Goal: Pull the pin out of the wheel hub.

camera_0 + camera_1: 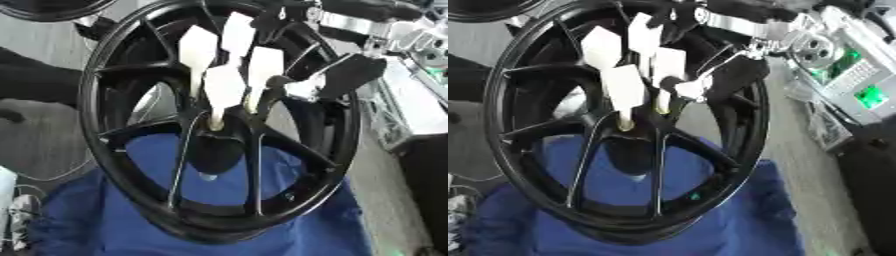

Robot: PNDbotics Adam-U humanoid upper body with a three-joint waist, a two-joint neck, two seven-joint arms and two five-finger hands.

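Wheel hub: we see a black spoked wheel hub [131, 135] filling most of the frame, standing tilted, its lower rim resting on a blue cloth [105, 225].
Pins: four pale, flat-headed pins [224, 90] stick out of the hub's centre, just above mid-frame, fanned apart; their slim stems run down into the dark centre.
Right hand: our right hand [346, 75] reaches in from the upper right of the frame, black with silver joints; its fingertips [278, 82] are curled beside the rightmost pin [264, 67], open and not pinching its stem.
Left hand: we do not see it in either view.
Surroundings: a metal frame with green parts [859, 85] sits at the right edge; grey floor lies at the left.
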